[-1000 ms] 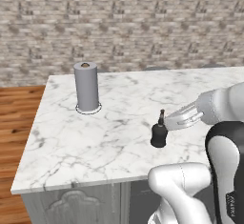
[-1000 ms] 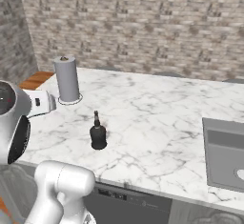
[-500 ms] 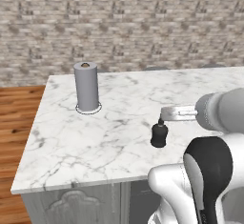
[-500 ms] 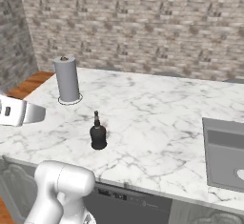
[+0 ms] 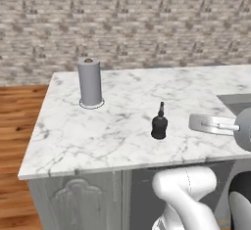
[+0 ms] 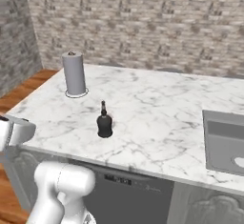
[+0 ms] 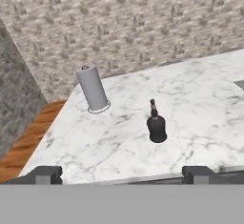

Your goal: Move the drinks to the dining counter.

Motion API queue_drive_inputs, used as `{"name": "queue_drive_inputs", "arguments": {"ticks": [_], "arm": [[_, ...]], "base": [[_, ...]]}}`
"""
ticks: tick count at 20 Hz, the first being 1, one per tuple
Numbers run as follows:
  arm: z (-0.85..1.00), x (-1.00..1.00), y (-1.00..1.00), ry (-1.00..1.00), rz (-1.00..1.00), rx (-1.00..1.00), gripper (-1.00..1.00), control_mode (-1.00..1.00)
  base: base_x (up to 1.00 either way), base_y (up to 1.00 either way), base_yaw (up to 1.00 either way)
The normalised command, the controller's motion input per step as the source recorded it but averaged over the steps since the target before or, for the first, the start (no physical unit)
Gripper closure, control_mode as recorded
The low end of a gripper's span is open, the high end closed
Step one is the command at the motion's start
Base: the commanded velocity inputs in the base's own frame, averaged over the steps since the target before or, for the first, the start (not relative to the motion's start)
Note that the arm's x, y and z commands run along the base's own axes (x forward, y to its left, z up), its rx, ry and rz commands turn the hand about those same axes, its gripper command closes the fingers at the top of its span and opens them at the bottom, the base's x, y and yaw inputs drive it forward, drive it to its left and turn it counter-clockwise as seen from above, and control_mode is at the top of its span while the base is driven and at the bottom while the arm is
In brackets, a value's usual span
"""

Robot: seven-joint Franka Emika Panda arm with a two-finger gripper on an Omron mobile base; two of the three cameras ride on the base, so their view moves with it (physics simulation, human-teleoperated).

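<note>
Squat black bell-shaped bottle (image 7: 156, 127) stands upright on white marble counter (image 7: 200, 99), near grey paper-towel roll (image 7: 93, 88). End effector (image 7: 123, 174) open, empty, well back. Risk: an approach clipping the narrow neck would topple the bottle.

We see the dining counter (image 5: 112, 131), a white, grey-veined marble top on a grey base, standing against a brick wall with wooden floor (image 5: 19, 106) beside it. An inset steel sink (image 6: 224, 139) sits at its right end. Two items stand upright on the marble. The squat black bottle (image 5: 159, 124) (image 6: 104, 121) (image 7: 156, 125) with a narrow neck is near the front edge. The grey paper-towel roll (image 5: 90, 82) (image 6: 74, 74) (image 7: 93, 88) stands on a round base nearer the left rear corner, well apart from the bottle.
</note>
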Motion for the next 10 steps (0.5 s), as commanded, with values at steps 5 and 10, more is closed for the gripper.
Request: {"name": "queue_drive_inputs", "arguments": {"ticks": [5,10], "arm": [[0.00,0.00,0.00,0.00,0.00,0.00,-1.00,1.00],[0.00,0.00,0.00,0.00,0.00,0.00,-1.00,1.00]], "base": [[-0.95,0.25,0.24],[-0.14,0.53,0.86]]}}
